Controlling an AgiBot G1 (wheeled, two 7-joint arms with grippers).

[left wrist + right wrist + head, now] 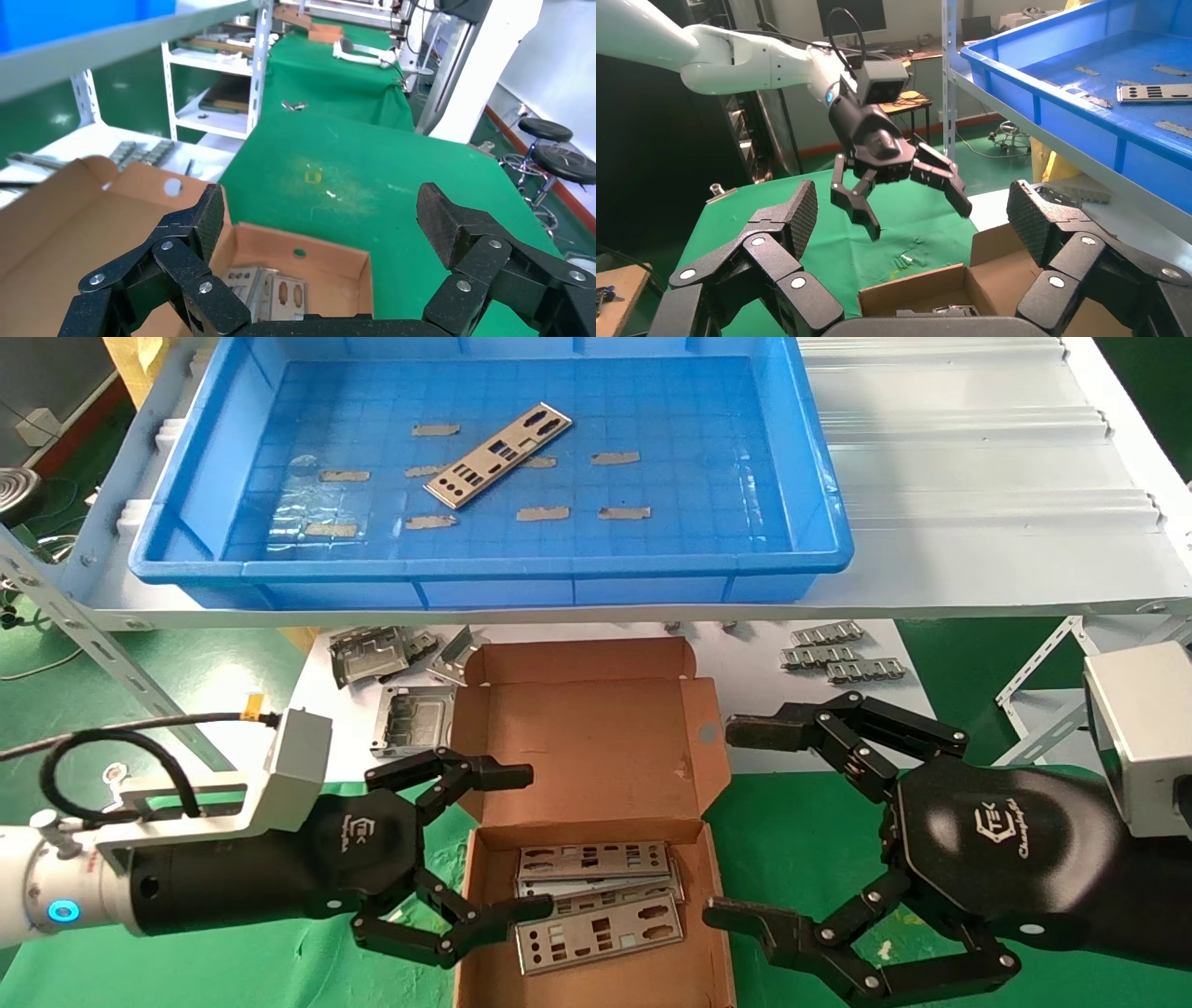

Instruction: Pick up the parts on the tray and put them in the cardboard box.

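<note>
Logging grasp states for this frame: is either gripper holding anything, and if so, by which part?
Nothing is held. The left gripper and right gripper both hang open and empty on either side of the cardboard box. One part lies on the tray.

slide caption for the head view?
Both grippers, left and right, open and empty beside the cardboard box; one part left in the tray.
</note>
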